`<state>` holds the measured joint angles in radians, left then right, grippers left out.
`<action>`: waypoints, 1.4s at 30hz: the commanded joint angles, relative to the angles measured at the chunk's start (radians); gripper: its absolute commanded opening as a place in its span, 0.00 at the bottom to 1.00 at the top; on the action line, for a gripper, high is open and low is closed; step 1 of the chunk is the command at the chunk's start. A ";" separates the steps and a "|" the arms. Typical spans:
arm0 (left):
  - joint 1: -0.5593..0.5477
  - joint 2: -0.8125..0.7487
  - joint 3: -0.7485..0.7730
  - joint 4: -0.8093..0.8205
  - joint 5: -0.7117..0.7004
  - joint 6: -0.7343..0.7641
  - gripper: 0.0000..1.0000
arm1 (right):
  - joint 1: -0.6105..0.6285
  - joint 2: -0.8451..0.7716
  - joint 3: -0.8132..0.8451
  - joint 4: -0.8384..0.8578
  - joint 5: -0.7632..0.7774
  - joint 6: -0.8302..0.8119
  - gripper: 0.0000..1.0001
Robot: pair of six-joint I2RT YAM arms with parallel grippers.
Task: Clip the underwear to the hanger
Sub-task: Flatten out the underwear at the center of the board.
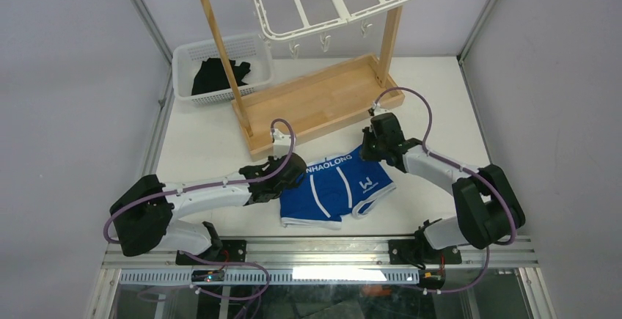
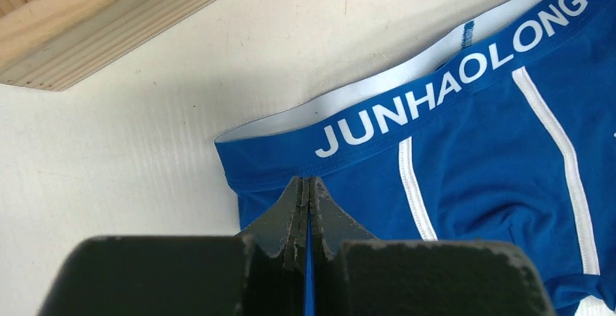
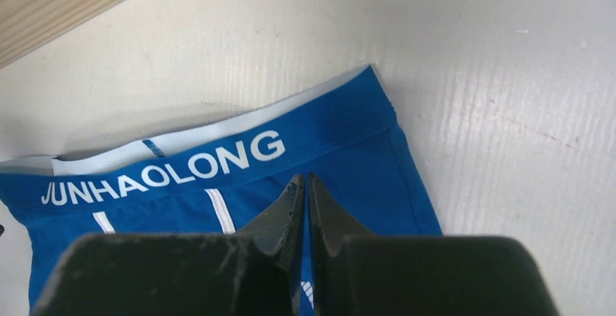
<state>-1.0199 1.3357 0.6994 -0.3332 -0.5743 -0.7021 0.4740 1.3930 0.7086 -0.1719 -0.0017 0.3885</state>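
Scanning from the left: white basket (image 1: 183, 70) sat at the rear left of the table (image 1: 205, 143), black garment (image 1: 216, 75) inside it. Left gripper (image 1: 284, 176) was down on the left end of the underwear (image 1: 337, 187), just below the waistband. Its jaws were clenched, and the wrist view showed a thin blue sliver between the fingers (image 2: 287, 214), so it read as a pinch on the cloth. Underwear lay flat on the table between the two arms, lettering up, waistband toward the wooden rack (image 1: 323, 103), leg openings toward the arm bases. Rack base stood just behind the waistband, not touching it. Hanger (image 1: 315, 27) sat high between the rack posts, clips (image 1: 325, 40) dangling free, well apart from the underwear. Right gripper (image 1: 370, 147) was down on the right end, just below the waistband, fingers (image 3: 330, 214) nearly together with blue and a bit of white between them, likewise nipping cloth
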 commanded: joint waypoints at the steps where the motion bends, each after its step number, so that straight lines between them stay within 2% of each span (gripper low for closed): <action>1: 0.025 -0.006 -0.023 0.122 0.028 0.051 0.00 | -0.017 0.037 0.056 0.088 -0.038 -0.038 0.06; 11: 0.099 0.102 -0.041 0.149 -0.008 0.039 0.00 | -0.063 0.149 0.086 0.104 -0.038 -0.067 0.05; 18: 0.112 0.207 -0.044 0.118 -0.025 -0.039 0.00 | -0.084 0.205 0.103 0.041 0.055 -0.042 0.03; 22: 0.113 0.201 -0.055 0.094 -0.027 -0.072 0.00 | -0.099 0.216 0.104 0.005 0.099 -0.022 0.02; 30: 0.114 0.201 -0.024 0.077 -0.056 -0.040 0.00 | -0.113 0.185 0.088 -0.035 0.166 -0.015 0.01; 34: 0.115 0.187 -0.009 0.081 -0.047 -0.015 0.00 | -0.117 0.120 0.069 -0.011 0.083 -0.030 0.04; 38: 0.114 0.128 0.036 0.105 0.002 0.084 0.00 | -0.117 0.000 0.043 0.041 -0.069 -0.089 0.12; 39: 0.115 0.090 0.051 0.105 0.015 0.110 0.03 | -0.116 -0.032 0.038 0.051 -0.105 -0.100 0.15; 42: 0.115 -0.008 0.076 0.108 0.035 0.145 0.24 | -0.117 -0.130 0.017 0.058 -0.192 -0.120 0.21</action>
<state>-0.9142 1.4761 0.7029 -0.2440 -0.5797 -0.6472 0.3592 1.4014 0.7300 -0.1707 -0.0475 0.3237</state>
